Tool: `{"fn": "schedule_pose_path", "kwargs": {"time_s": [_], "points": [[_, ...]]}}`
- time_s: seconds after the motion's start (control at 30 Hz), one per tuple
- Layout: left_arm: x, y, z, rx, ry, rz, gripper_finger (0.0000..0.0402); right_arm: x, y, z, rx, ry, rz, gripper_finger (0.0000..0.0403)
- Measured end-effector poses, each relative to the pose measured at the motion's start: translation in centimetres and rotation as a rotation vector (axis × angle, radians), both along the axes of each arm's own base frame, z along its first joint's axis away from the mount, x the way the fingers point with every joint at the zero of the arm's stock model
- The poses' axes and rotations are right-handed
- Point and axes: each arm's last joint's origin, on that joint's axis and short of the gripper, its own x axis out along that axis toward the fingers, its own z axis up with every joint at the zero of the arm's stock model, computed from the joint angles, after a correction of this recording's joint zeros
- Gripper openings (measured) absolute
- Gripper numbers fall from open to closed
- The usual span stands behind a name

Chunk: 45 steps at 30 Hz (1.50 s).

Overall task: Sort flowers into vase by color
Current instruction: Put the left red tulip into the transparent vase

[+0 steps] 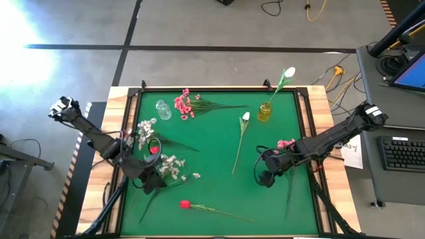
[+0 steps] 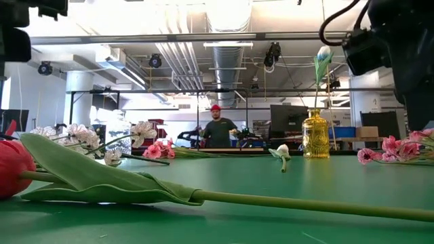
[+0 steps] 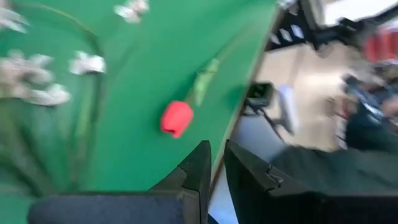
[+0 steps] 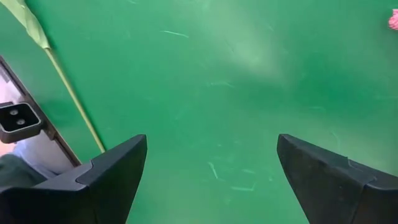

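Note:
Flowers lie scattered on the green mat [image 1: 212, 192]. A red bud [image 1: 185, 204] on a long stem lies near the near edge and shows close up in the low view [image 2: 13, 169] and in the left wrist view [image 3: 177, 118]. White blossom sprays [image 1: 171, 166] lie beside my left gripper [image 1: 151, 182], which is shut [image 3: 214, 168] above the mat. A white tulip [image 1: 246, 117] lies mid-table. A pink spray [image 1: 285, 143] lies by my right arm. My right gripper [image 1: 265, 178] hangs wide open [image 4: 211, 162] over bare mat. A yellow vase [image 1: 264, 111] holds one white tulip [image 1: 289, 72].
A clear glass vase [image 1: 163, 109] stands at the far left beside more pink sprays [image 1: 182, 103] and white sprays [image 1: 145, 126]. A small red bud [image 1: 154, 150] lies by the left arm. Bare mat lies between the two grippers. A person [image 2: 218, 129] stands in the room beyond.

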Motion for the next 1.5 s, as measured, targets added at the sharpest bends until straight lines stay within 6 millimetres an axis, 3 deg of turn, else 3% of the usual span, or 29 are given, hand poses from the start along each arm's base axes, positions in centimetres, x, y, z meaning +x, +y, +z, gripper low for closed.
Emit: {"fn": "schedule_pose_path", "kwargs": {"time_s": [0.33, 0.53, 0.87, 1.3, 1.5], "points": [[1.1, -0.8, 1.4, 0.319, 0.391, 0.058, 0.0036, 0.8, 0.1, 1.5, -0.062, -0.087, 0.037, 0.0352], [0.7, -0.8, -1.0, 0.342, 0.568, 0.035, 0.0036, 1.0, 0.1, 1.9, -0.098, -0.117, 0.059, 0.0352], [-2.5, 1.6, -4.9, 0.257, 0.672, 0.259, 0.0039, 1.0, 0.2, 1.9, -0.113, -0.128, 0.098, 0.0352], [-3.0, 2.1, -8.0, 0.339, 0.766, 0.356, 0.0151, 1.0, 0.2, 1.9, -0.115, -0.129, 0.103, 0.0352], [-2.5, 1.8, -9.4, 0.406, 0.831, 0.404, 0.0168, 1.0, 0.2, 1.9, -0.115, -0.129, 0.102, 0.0352]]}}
